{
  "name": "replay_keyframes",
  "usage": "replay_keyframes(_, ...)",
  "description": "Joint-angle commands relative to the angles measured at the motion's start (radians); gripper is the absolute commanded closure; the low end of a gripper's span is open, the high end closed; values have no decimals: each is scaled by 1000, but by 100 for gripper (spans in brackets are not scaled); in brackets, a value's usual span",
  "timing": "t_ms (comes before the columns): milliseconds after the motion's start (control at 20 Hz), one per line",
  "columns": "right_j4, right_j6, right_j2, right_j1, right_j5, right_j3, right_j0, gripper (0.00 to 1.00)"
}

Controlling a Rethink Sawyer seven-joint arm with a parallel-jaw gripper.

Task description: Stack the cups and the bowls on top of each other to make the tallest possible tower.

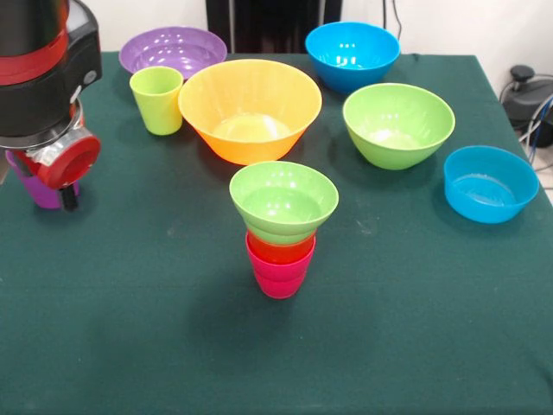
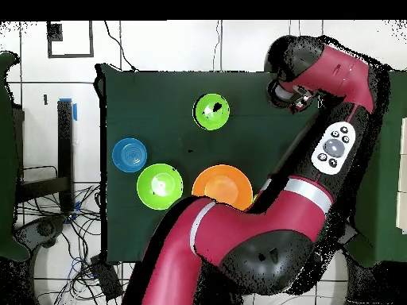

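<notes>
Front view opposite robot; overhead straight down

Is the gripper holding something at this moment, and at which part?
It cannot be told. The gripper is by the purple cup at the table's edge and hides much of it, so whether there is a hold does not show.

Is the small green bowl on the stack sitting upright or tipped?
Upright. The small green bowl opens upward, seated level in the orange cup, which nests in the red-pink cup.
</notes>
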Motion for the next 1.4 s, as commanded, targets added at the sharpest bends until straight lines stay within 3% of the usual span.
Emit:
replay_keyframes(50, -87, -158, 123, -31, 129, 99, 33, 0)
replay_keyframes(750, -127, -171, 97, -56, 137, 122, 41, 0)
replay_keyframes(1250, -183, -156, 133, -58, 50, 171, 40, 0)
replay_keyframes(1400, -198, -154, 157, -75, 3, 229, 47, 0)
